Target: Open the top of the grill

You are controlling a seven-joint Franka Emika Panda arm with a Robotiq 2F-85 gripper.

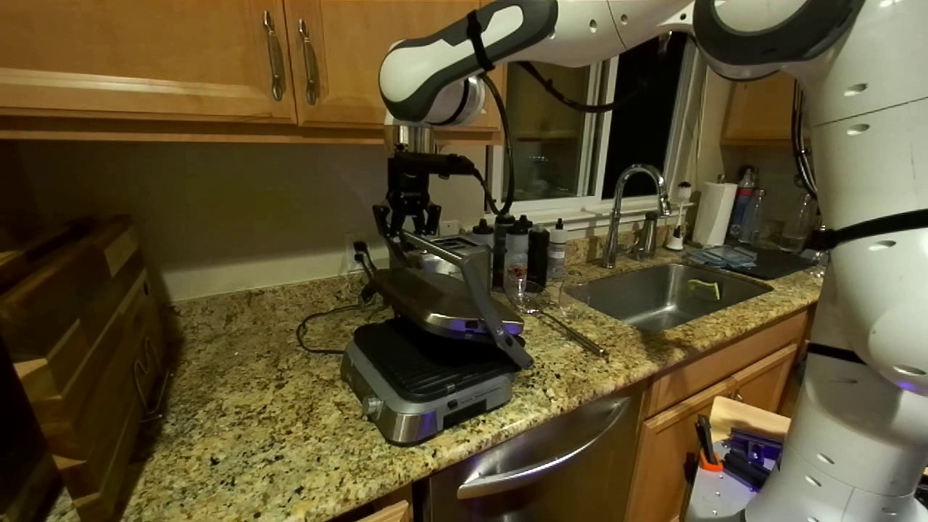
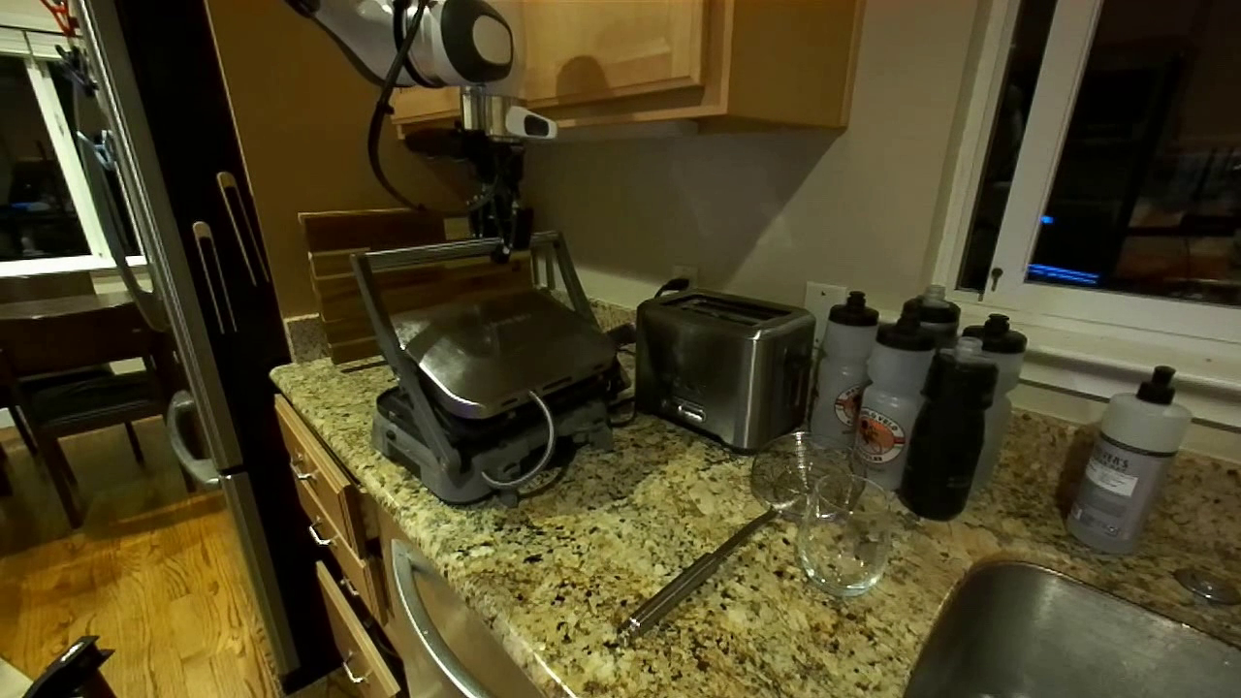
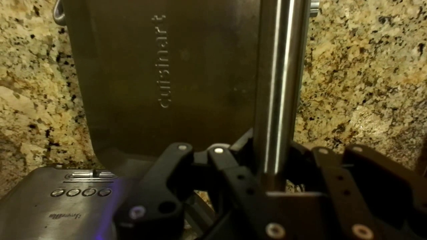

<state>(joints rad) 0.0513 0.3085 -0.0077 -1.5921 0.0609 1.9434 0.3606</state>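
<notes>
The grill (image 1: 420,406) stands on the counter. Its base also shows in an exterior view (image 2: 407,446). Its top (image 1: 435,297), dark with silver edges, is tilted and raised off the base, with a gap between the plates. The top also shows in an exterior view (image 2: 504,354) and in the wrist view (image 3: 183,66). The handle (image 2: 417,254), a metal bar on two arms, stands up above the top. My gripper (image 1: 410,229) points down over the handle. In the wrist view the bar (image 3: 280,83) runs between the fingers (image 3: 272,146), whose tips bend in beneath it. The fingertips are partly hidden.
A steel toaster (image 2: 727,359) stands close beside the grill. Several bottles (image 2: 882,407), glasses (image 2: 843,533) and a metal rod (image 2: 688,582) are toward the sink (image 1: 674,290). Stacked wooden boards (image 1: 80,326) stand at the counter's far end. Cabinets (image 1: 167,65) hang above.
</notes>
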